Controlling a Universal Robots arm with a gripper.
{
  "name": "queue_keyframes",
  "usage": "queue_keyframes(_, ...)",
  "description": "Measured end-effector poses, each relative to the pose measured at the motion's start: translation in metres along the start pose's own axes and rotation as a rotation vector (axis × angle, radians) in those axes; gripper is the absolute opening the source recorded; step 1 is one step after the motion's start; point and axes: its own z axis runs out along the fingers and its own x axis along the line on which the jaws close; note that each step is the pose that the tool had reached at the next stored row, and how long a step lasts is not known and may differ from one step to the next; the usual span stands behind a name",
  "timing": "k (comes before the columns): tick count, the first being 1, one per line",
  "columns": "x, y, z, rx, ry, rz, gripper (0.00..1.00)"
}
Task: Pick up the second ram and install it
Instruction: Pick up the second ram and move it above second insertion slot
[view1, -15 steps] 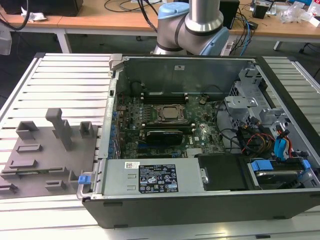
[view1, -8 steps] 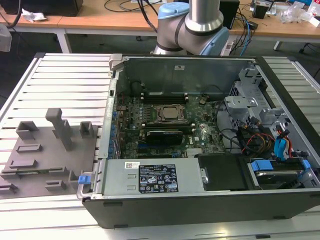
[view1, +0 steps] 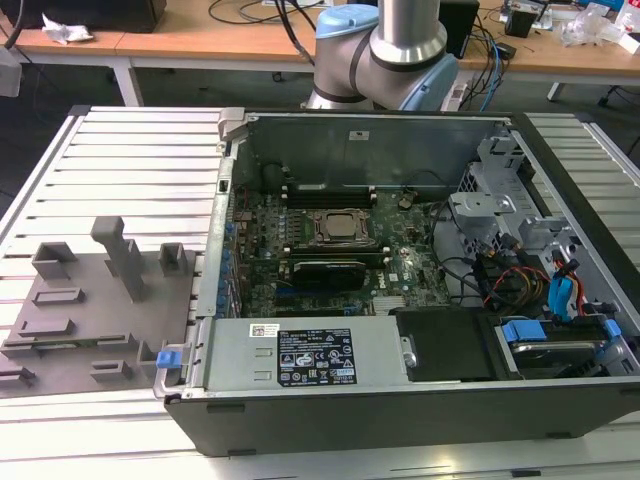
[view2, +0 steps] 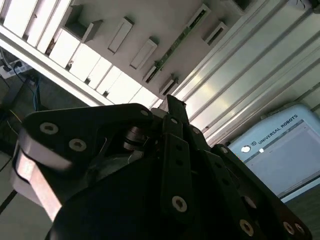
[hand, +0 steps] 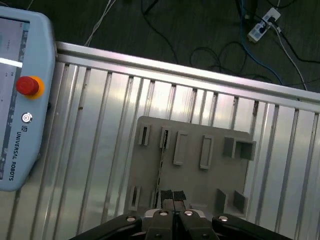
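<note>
Showing grey holder plate (view1: 80, 320) on table (view1: 130, 160), exterior view's left; second ram (view2: 180, 36) sits edge-up in a plate slot; tool (hand: 172, 196) hovers over plate, fingers pressed together, empty; open PC case (view1: 400, 420), exterior view's right.

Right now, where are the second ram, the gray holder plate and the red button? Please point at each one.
second ram (view2: 179, 38): second wrist view, middle of the green strip.
gray holder plate (hand: 195, 185): first wrist view, bare part of its surface.
red button (hand: 27, 85): first wrist view, its top.
</note>
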Motion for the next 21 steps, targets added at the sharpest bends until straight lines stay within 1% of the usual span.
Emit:
queue_keyframes(4, 0.0000, 0.0000, 0.0000, -0.0013, 0.0028, -0.062, 0.11)
queue_keyframes(6, 0.0000, 0.0000, 0.0000, -0.0014, 0.0030, -0.065, 0.11)
queue_keyframes(7, -0.0001, 0.0000, 0.0001, -0.0010, 0.0019, -0.041, 0.11)
queue_keyframes(8, -0.0001, 0.0000, 0.0004, 0.0000, 0.0001, -0.001, 0.11)
queue_keyframes(10, 0.0000, 0.0000, 0.0006, 0.0010, -0.0020, 0.047, 0.11)
queue_keyframes(11, 0.0000, 0.0000, 0.0007, 0.0013, -0.0027, 0.063, 0.11)
queue_keyframes(14, 0.0000, -0.0001, 0.0012, 0.0031, -0.0067, 0.153, 0.11)
queue_keyframes(17, 0.0000, -0.0001, 0.0015, 0.0043, -0.0091, 0.210, 0.11)
queue_keyframes(18, 0.0000, -0.0001, 0.0016, 0.0046, -0.0097, 0.221, 0.11)
queue_keyframes(19, 0.0000, -0.0001, 0.0017, 0.0051, -0.0109, 0.250, 0.11)
queue_keyframes(21, 0.0000, -0.0001, 0.0018, 0.0056, -0.0120, 0.276, 0.11)
